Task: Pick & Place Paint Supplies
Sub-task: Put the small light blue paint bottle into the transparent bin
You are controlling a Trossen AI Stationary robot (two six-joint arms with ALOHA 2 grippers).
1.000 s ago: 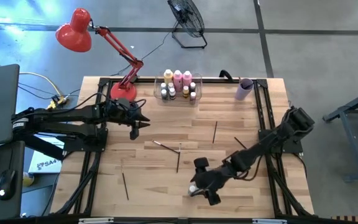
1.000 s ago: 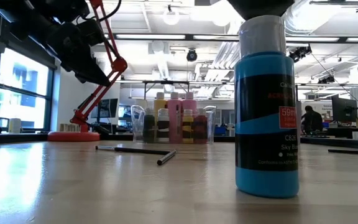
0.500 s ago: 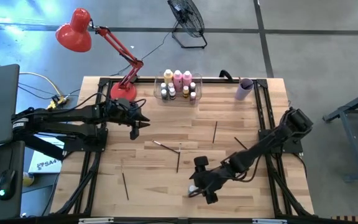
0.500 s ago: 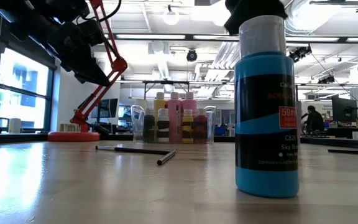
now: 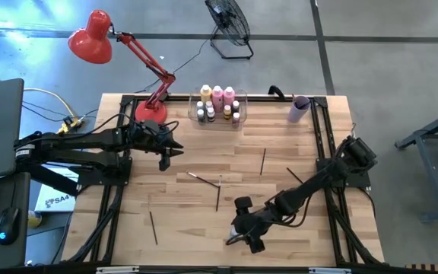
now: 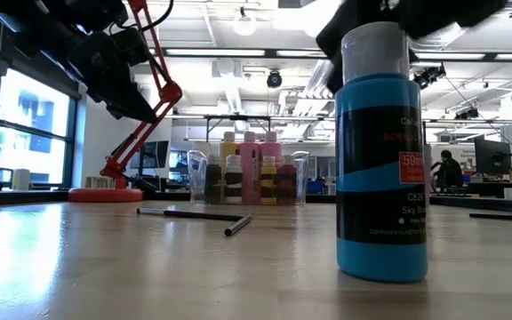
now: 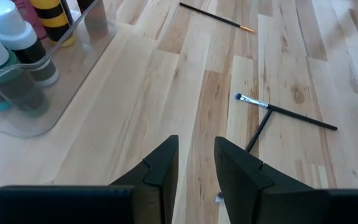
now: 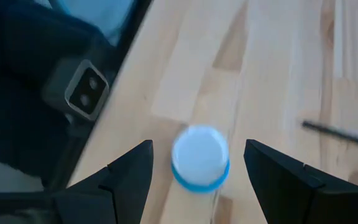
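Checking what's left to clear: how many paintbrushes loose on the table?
5 paintbrushes: two touching mid-table, one right of centre, one beside the right arm, one front-left. The arm may hide more.

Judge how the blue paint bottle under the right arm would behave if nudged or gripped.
The blue bottle stands upright, tall over a narrow base, so a sideways nudge might tip it. It looks round, so once down it would probably roll. Its smooth plastic may slip.
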